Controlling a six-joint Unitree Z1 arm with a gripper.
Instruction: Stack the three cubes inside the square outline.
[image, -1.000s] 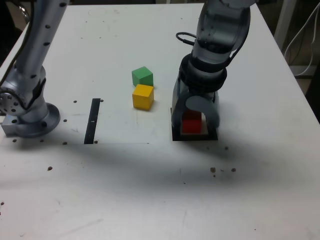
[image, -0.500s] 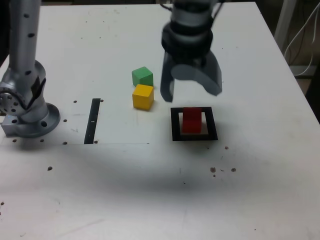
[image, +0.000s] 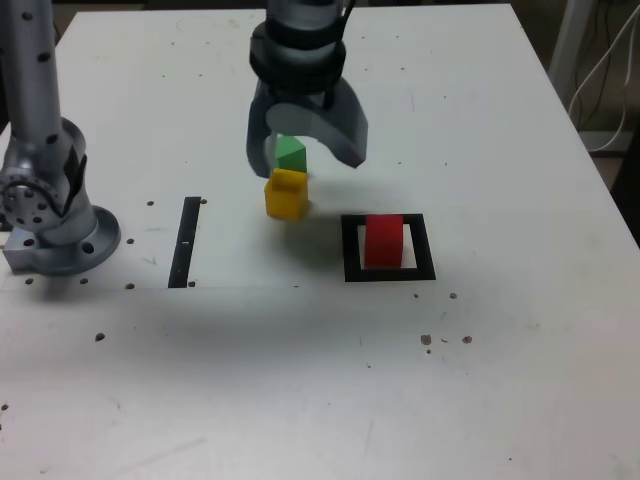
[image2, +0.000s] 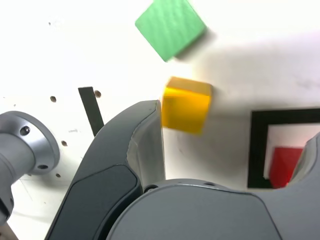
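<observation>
The red cube (image: 383, 241) stands alone inside the square outline (image: 348, 255), right of centre in the exterior view. To the exterior view's left of it lies the yellow cube (image: 287, 194), with the green cube (image: 292, 152) just behind it. My gripper (image: 305, 160) hovers open above these two cubes, holding nothing and partly hiding the green one. The wrist view shows the green cube (image2: 171, 27), the yellow cube (image2: 186, 111) beside one finger (image2: 145, 145), and the red cube (image2: 285, 165) within the square outline (image2: 256, 150).
A narrow black strip (image: 186, 240) lies on the white table at the exterior view's left, near the arm's grey base (image: 55, 225). Small dark specks dot the table. The table's right edge (image: 600, 190) is in view.
The gripper opened and let go of the red cube inside the square outline. It then rose and moved to the exterior view's left, over the yellow and green cubes.
</observation>
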